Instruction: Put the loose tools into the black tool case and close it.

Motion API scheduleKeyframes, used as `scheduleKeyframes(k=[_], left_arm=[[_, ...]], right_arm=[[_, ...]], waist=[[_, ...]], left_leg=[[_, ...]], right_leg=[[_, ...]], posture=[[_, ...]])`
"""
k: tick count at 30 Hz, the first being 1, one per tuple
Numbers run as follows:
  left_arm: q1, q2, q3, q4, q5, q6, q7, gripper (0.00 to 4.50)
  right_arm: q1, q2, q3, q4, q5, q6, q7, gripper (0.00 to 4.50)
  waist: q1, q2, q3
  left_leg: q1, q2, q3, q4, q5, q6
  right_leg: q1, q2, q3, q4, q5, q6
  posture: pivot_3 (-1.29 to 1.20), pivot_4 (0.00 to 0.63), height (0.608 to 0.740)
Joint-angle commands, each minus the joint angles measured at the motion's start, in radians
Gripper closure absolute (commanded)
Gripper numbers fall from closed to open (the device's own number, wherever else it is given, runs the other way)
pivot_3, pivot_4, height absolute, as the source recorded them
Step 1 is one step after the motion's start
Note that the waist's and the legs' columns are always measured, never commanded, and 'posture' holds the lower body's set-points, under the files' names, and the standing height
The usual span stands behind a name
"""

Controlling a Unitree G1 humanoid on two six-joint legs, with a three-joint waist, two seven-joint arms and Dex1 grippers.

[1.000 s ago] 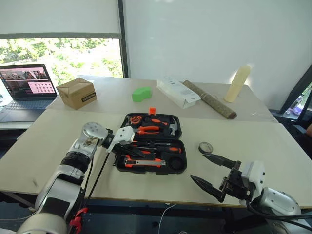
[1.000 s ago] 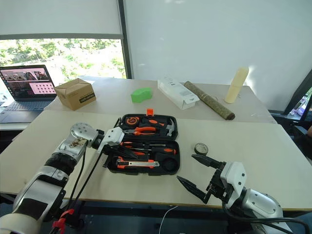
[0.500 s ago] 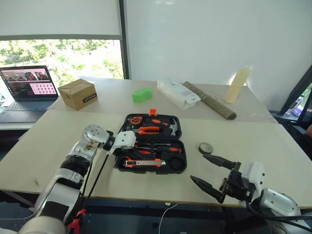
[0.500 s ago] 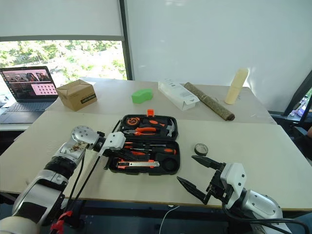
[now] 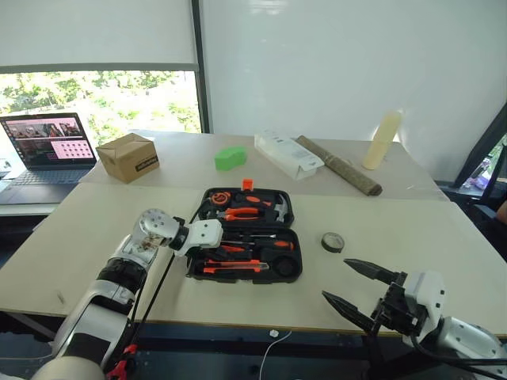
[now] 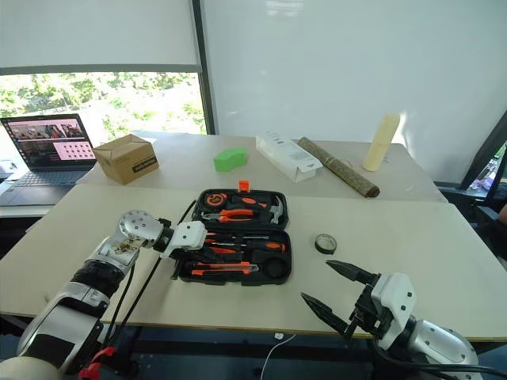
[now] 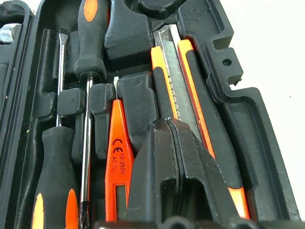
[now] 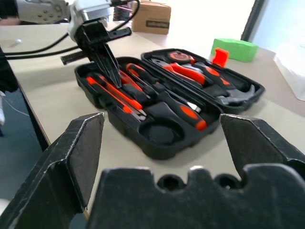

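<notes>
Your left gripper [image 7: 183,157] had its fingers pressed together, tips down over the utility knife [image 7: 190,109] inside the open black tool case [image 5: 244,233] at table centre. Your right gripper [image 5: 355,289] held its fingers spread wide and empty, level near the table's [image 5: 396,229] 5 o'clock edge. The tape roll [image 5: 333,241] lay loose at the case's 3 o'clock, bare table around it.

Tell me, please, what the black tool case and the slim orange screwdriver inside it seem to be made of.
The black hinged tool case looks like moulded plastic with a matt, slightly grainy finish; its formed slots and rounded ribs suggest this. The slim all-orange screwdriver appears to be smooth, glossy plastic with printed black lettering on its handle; its tip looks like metal, though it is hard to tell.
</notes>
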Motion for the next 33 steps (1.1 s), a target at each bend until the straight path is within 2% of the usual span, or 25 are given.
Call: scheduleKeyframes(k=[1,4,5,6,9,13,16,17,20,24,29,32,33], left_arm=[[0.024,-0.019,0.074,0.004,-0.118,0.047,-0.068,4.45],[0.025,0.017,0.187,-0.052,-0.272,0.18,-0.153,4.45],[0.026,0.031,0.213,-0.062,-0.294,0.2,-0.157,3.94],[0.034,0.067,0.244,-0.07,-0.312,0.23,-0.161,3.83],[0.083,0.143,0.298,-0.082,-0.311,0.181,-0.149,2.76],[0.189,0.22,0.315,-0.171,-0.399,0.294,-0.169,1.25],[0.229,0.238,0.357,-0.186,-0.402,0.313,-0.161,0.24],[0.237,0.244,0.367,-0.186,-0.405,0.32,-0.157,0.04],[0.262,0.248,0.398,-0.191,-0.422,0.318,-0.156,0.04],[0.298,0.235,0.427,-0.212,-0.425,0.307,-0.127,0.04],[0.344,0.222,0.436,-0.273,-0.426,0.305,-0.098,0.04],[0.371,0.219,0.443,-0.316,-0.431,0.314,-0.08,0.0],[0.377,0.218,0.445,-0.327,-0.432,0.316,-0.075,0.0]], right_arm=[[0.056,-0.003,-0.101,-0.042,0.045,-0.018,-0.001,0.0],[0.149,-0.001,-0.176,-0.026,0.025,-0.056,0.028,0.0],[0.167,0.002,-0.194,-0.017,0.014,-0.07,0.032,0.0],[0.183,-0.003,-0.219,-0.008,0.01,-0.073,0.034,0.0],[0.172,-0.036,-0.251,-0.001,0.004,-0.044,0.018,0.0],[0.025,-0.163,-0.195,-0.021,0.0,0.2,-0.095,0.0],[-0.196,-0.292,-0.046,0.028,-0.013,0.379,-0.094,0.0],[-0.269,-0.321,0.004,0.049,-0.017,0.424,-0.087,0.0],[-0.538,-0.362,0.191,0.177,-0.066,0.582,-0.069,0.0],[-0.807,-0.358,0.424,0.386,-0.206,0.63,0.006,0.0],[-0.989,-0.312,0.596,0.622,-0.344,0.575,0.096,0.0],[-1.037,-0.279,0.634,0.702,-0.392,0.545,0.125,0.67],[-1.048,-0.27,0.64,0.725,-0.404,0.539,0.133,1.06]], waist=[[0.001,0.0,0.0],[0.001,-0.001,0.001],[0.0,-0.001,0.001],[0.0,-0.002,0.001],[-0.018,-0.002,0.001],[-0.027,-0.001,0.002],[-0.026,-0.004,0.004],[-0.025,-0.005,0.005],[-0.02,-0.005,0.005],[-0.01,-0.005,0.005],[-0.008,-0.005,0.006],[-0.008,-0.005,0.006],[-0.008,-0.005,0.006]], left_leg=[[0.0,0.0,0.0,0.0,0.0,0.0],[-0.004,0.0,0.0,-0.001,0.0,0.0],[-0.006,0.0,-0.001,0.0,0.0,0.001],[-0.009,0.0,-0.001,0.0,-0.001,0.001],[-0.012,0.0,0.0,0.0,-0.001,0.001],[-0.008,0.0,0.002,-0.002,-0.001,0.002],[-0.008,0.0,0.003,-0.001,-0.001,0.002],[-0.009,0.0,0.003,0.0,0.0,0.002],[-0.012,0.0,0.002,-0.001,0.002,0.0],[-0.017,-0.001,0.002,-0.002,0.002,0.0],[-0.023,-0.001,0.003,-0.002,0.001,0.003],[-0.029,-0.002,0.003,-0.002,0.003,-0.002],[-0.031,-0.002,0.003,-0.001,0.003,-0.002]], right_leg=[[-0.001,0.0,0.0,0.0,0.0,0.0],[-0.004,0.0,0.0,0.0,0.002,-0.004],[-0.005,0.0,-0.001,0.0,0.002,-0.005],[-0.008,0.0,-0.002,-0.001,0.002,-0.005],[-0.011,0.001,0.001,-0.001,0.002,-0.005],[-0.009,-0.001,0.005,0.0,0.002,-0.004],[-0.01,-0.002,0.005,0.0,0.002,-0.003],[-0.012,-0.001,0.006,0.0,0.002,-0.004],[-0.015,0.0,0.004,0.001,0.005,-0.007],[-0.019,0.0,0.002,0.0,0.005,-0.007],[-0.021,0.0,-0.002,-0.001,0.005,-0.006],[-0.025,-0.001,-0.003,-0.002,0.005,-0.003],[-0.027,-0.002,-0.003,-0.002,0.005,-0.003]], posture=[[0.0,0.15,0.74],[0.0,0.15,0.74],[0.0,0.15,0.74],[0.0,0.15,0.74],[0.0,0.15,0.74],[0.0,0.15,0.74],[0.0,0.15,0.74],[0.0,0.15,0.74],[0.0,0.15,0.74],[0.0,0.15,0.74],[0.0,0.15,0.74],[0.0,0.15,0.74],[0.0,0.15,0.74]])
